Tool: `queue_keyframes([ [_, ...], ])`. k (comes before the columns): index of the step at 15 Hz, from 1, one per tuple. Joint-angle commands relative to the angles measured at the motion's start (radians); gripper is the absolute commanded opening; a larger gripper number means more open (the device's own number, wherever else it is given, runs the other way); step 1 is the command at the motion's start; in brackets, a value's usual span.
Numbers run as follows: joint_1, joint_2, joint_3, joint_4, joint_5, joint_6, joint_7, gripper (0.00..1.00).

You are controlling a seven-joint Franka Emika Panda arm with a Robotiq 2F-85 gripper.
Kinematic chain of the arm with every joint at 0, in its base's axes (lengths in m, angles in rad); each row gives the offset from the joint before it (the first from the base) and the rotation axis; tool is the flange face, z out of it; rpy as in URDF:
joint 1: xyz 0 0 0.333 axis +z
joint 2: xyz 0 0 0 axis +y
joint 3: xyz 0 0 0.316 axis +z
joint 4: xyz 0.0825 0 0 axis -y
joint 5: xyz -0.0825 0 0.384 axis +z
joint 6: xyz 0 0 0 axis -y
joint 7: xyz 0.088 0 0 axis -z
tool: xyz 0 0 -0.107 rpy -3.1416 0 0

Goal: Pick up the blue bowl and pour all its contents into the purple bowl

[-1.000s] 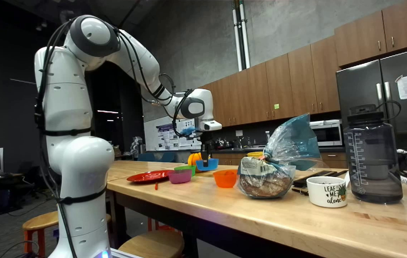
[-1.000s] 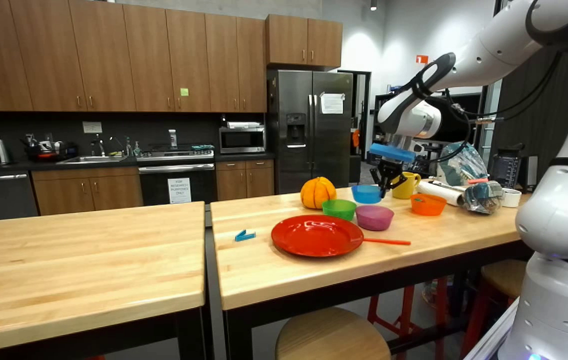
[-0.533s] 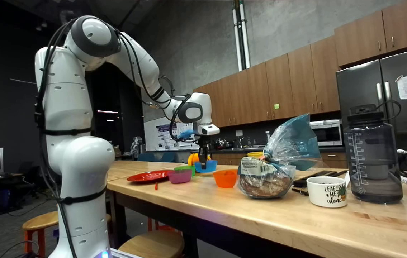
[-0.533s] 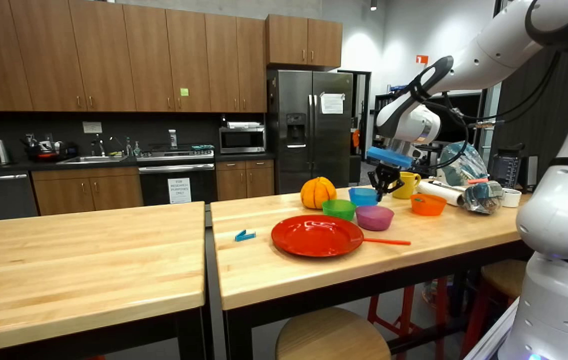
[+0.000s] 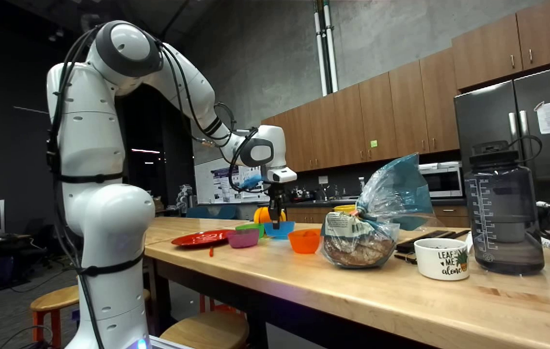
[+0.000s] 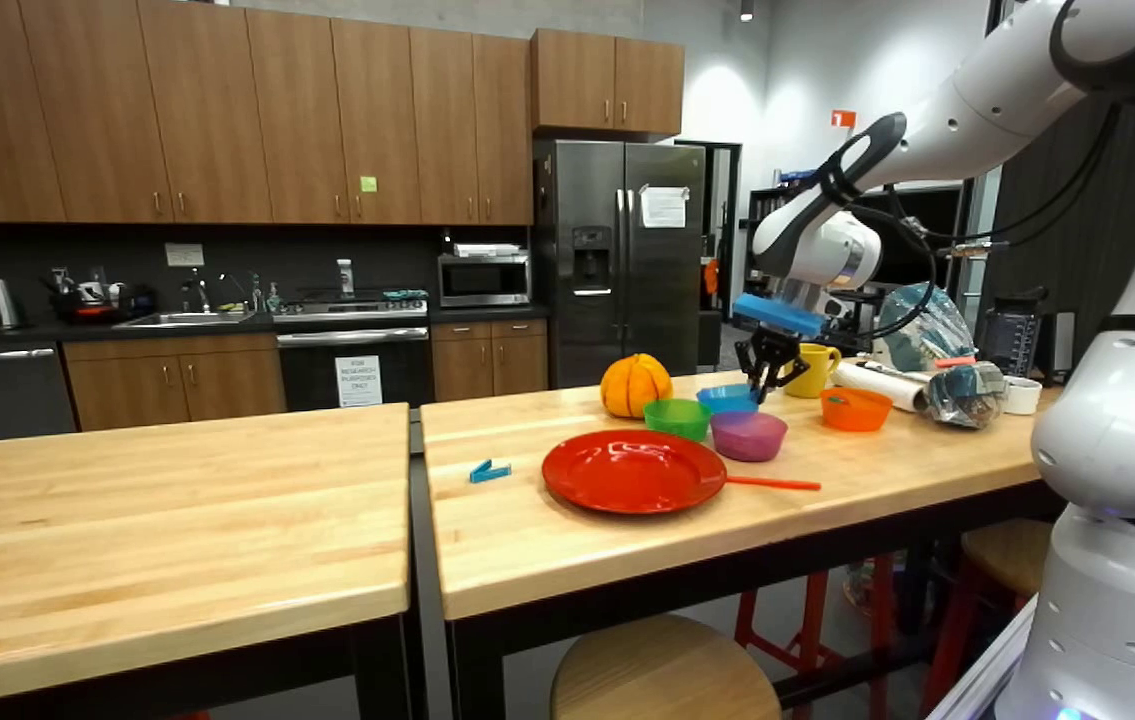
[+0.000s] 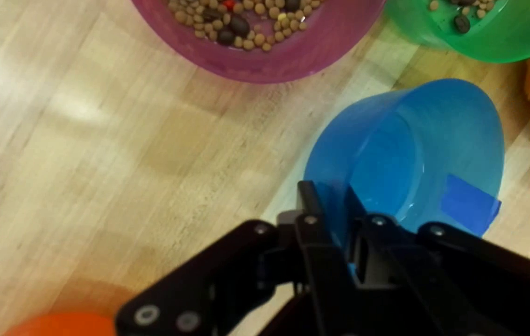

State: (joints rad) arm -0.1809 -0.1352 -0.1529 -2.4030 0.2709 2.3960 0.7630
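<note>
The blue bowl [image 7: 386,154] stands on the table beside the purple bowl, and its visible inside holds no contents. It also shows in both exterior views [image 5: 287,230] [image 6: 721,398]. The purple bowl [image 7: 269,70] holds tan lentils, dark beans and a few coloured bits. It also shows in both exterior views [image 5: 243,239] [image 6: 749,438]. My gripper [image 7: 329,189] straddles the blue bowl's near wall, one finger outside and one inside. The fingers stand apart with a gap around the wall. The gripper also shows in both exterior views [image 5: 276,225] [image 6: 758,392].
A green bowl [image 6: 677,419] with some lentils and an orange pumpkin [image 6: 636,385] stand close by. An orange bowl [image 5: 304,241] stands near the gripper. A red plate [image 6: 634,472], yellow mug [image 6: 807,372] and bagged bread [image 5: 359,242] are also on the table.
My gripper came down and slightly sideways with the blue bowl, then stayed still. In the last half second the bowl dropped and levelled onto the table as the gripper let it go.
</note>
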Motion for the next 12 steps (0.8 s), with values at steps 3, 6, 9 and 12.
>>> queue_keyframes([
  [3,-0.012,-0.104,0.004,-0.015,-0.012,-0.007,0.008,0.61],
  [6,-0.016,-0.178,0.004,-0.017,-0.019,-0.063,-0.03,0.81],
  [9,0.016,-0.245,-0.005,-0.014,0.026,-0.18,-0.193,0.99],
  [12,0.025,-0.301,0.007,-0.006,0.019,-0.293,-0.319,1.0],
])
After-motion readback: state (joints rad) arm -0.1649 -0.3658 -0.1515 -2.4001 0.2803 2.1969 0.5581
